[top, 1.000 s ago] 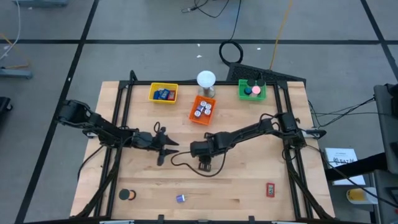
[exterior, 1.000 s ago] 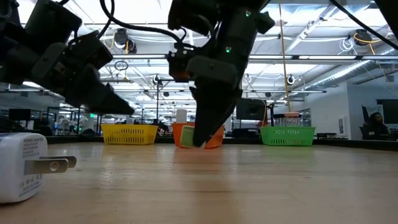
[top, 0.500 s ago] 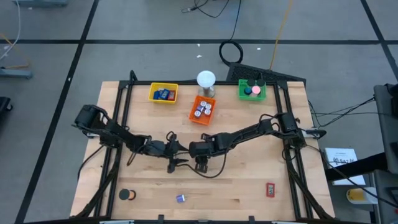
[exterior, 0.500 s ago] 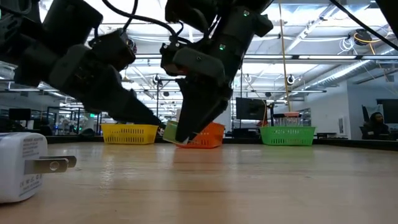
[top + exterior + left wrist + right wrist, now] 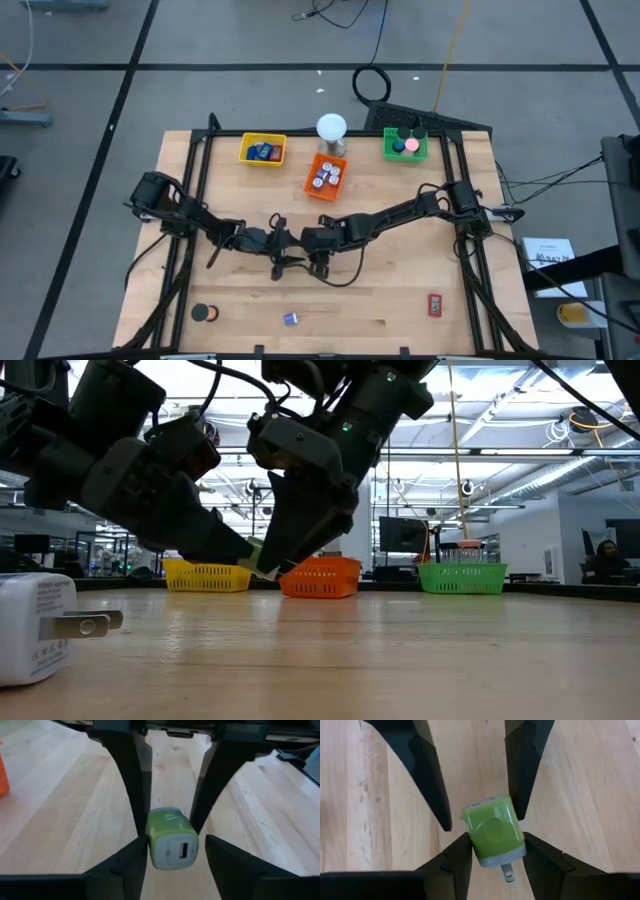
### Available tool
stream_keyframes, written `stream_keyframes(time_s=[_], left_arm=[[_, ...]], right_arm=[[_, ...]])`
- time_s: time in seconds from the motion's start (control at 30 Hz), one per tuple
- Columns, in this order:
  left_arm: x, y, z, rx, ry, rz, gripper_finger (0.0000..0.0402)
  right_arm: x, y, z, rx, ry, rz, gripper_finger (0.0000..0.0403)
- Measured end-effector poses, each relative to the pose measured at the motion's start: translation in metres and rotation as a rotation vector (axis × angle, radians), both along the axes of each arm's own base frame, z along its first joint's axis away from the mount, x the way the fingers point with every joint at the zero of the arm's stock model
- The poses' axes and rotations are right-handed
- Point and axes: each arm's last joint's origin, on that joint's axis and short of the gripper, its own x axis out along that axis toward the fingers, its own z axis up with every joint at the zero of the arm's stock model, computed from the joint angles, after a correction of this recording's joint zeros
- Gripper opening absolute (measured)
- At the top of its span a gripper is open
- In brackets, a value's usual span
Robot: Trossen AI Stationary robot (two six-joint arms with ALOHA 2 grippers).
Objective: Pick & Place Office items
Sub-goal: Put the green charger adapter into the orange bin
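A green plug-in charger cube [image 5: 170, 837] hangs above mid-table between both grippers; in the low view the cube [image 5: 258, 557] is clear of the wood. My right gripper [image 5: 495, 845] is shut on it, reaching in from the table's right [image 5: 306, 244]. My left gripper [image 5: 175, 842] is open and comes from the left [image 5: 284, 247], with a finger on either side of the cube's USB-port end. A black roll [image 5: 205, 313], a small white-blue piece [image 5: 290, 319] and a red block [image 5: 434, 304] lie near the near edge. My right gripper pinches the cube between its two fingers by two opposite sides [image 5: 472, 842] at the prong end. It slants down from the table's right. The cube is lifted clear and tilted. My left gripper has one finger [image 5: 137, 847] against the cube's side at the port end; the other finger [image 5: 212, 845] stands a small gap away.
The yellow tray [image 5: 263, 150], orange tray [image 5: 325, 177] and green tray [image 5: 404, 146] stand along the far edge beside the white globe lamp [image 5: 332, 128]. A white charger [image 5: 35, 625] lies close to the low camera. A black cable [image 5: 335, 280] loops under the right arm.
My left gripper has moved toward the table's right until its fingers flank the cube. My right gripper has raised the cube off the table, tipped it and carried it a little toward the left arm.
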Motion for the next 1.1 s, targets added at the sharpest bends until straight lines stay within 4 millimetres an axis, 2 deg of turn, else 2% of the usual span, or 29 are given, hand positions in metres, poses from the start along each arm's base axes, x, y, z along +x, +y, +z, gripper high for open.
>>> stream_keyframes(time_s=[0.33,0.47,0.6,0.8,0.97,1.1], left_arm=[[0.001,0.001,0.001,0.004,-0.009,0.013,0.0135],[0.000,0.004,0.001,0.009,-0.014,0.017,0.0132],[-0.009,0.011,0.001,-0.026,-0.058,0.048,0.0132],[-0.030,0.028,0.009,-0.201,-0.223,-0.016,0.0132],[-0.038,0.034,0.019,-0.320,-0.316,-0.112,0.0132],[-0.034,0.033,0.021,-0.347,-0.317,-0.145,0.0132]], right_arm=[[0.000,0.005,0.001,0.002,-0.016,0.011,0.0145],[-0.003,0.011,0.004,-0.044,-0.011,0.018,0.0168],[-0.017,0.019,0.022,-0.185,0.005,0.019,0.0207],[-0.030,0.043,0.043,-0.503,-0.053,0.099,0.0249],[-0.024,0.060,0.048,-0.699,-0.164,0.176,0.0259],[-0.015,0.058,0.046,-0.774,-0.250,0.220,0.0260]])
